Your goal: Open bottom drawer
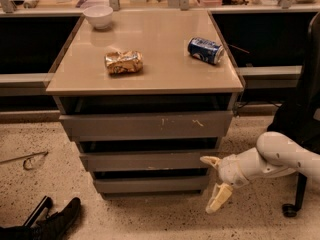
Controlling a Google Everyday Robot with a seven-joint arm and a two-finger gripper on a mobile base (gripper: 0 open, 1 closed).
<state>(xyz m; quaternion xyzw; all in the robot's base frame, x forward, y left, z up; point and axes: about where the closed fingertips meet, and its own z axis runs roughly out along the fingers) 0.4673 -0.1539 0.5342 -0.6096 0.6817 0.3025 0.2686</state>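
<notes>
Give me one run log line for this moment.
end effector: open, at right end of bottom drawer | drawer: shut | contact: unclear

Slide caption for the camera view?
Open gripper hovers low beside the right end of the bottom drawer.

The white arm point(282, 156) reaches in low from the right, forearm nearly level. Its gripper point(214, 180) points left, cream fingers point(219, 199) spread wide apart.
</notes>
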